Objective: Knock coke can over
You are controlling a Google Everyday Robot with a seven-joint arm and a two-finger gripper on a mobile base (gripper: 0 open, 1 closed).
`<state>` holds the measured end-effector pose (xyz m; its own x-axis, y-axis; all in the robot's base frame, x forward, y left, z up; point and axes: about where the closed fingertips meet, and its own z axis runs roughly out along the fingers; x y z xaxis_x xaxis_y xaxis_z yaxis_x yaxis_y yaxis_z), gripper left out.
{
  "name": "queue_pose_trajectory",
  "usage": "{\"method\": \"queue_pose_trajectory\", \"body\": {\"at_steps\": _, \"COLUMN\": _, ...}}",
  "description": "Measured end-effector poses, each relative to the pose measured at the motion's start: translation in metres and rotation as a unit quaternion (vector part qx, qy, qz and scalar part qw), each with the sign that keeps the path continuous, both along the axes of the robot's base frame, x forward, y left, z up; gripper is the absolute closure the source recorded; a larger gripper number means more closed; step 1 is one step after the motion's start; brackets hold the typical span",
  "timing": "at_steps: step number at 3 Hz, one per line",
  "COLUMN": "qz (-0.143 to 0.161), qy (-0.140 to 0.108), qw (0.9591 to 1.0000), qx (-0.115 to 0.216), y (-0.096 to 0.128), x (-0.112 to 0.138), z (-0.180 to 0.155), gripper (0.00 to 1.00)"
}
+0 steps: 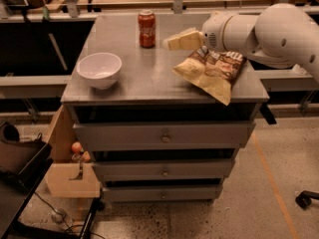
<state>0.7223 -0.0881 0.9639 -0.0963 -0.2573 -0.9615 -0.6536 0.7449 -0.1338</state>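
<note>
The coke can stands upright near the back edge of the grey cabinet top. It is red with white lettering and a silver top. My gripper reaches in from the right on the white arm. It hovers just right of the can, a small gap away, at about the can's height. It holds nothing that I can see.
A white bowl sits at the front left of the cabinet top. A tan chip bag lies at the right, partly under the arm and overhanging the front edge. The cabinet has drawers below. A wooden box stands at the lower left.
</note>
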Motion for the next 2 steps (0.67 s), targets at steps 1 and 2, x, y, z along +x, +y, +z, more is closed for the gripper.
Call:
{"method": "queue_pose_trajectory", "body": {"at_steps": 1, "qz": -0.003, "qy": -0.004, "qw": 0.9995, "qx": 0.03, "y": 0.024, "x": 0.057, "z": -0.015, "gripper": 0.0}}
{"method": "queue_pose_trajectory", "body": {"at_steps": 2, "qz": -0.005, "qy": -0.012, "qw": 0.9991, "qx": 0.04, "y": 0.04, "x": 0.103, "z": -0.025, "gripper": 0.0}}
